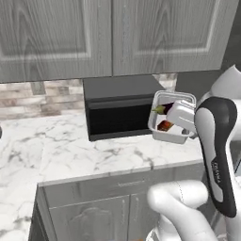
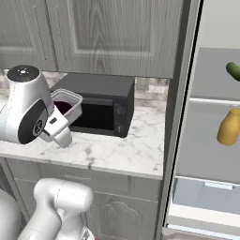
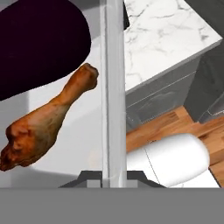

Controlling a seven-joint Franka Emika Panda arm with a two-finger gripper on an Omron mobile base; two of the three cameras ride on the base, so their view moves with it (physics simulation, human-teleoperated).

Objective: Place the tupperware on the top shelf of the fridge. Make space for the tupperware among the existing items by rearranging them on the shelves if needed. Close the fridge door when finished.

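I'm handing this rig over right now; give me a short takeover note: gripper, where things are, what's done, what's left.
Gripper: shut on the tupperware wall, holding it lifted and tilted in front of the microwave, above the counter.
Contents: a drumstick and a dark purple item.
Fridge: to the right of the counter, interior in view, with a cucumber on the top shelf and an orange bottle one shelf down.
Done: tupperware picked up.
Left: carry it to the fridge, make room on the top shelf if needed, set it down, close the door.
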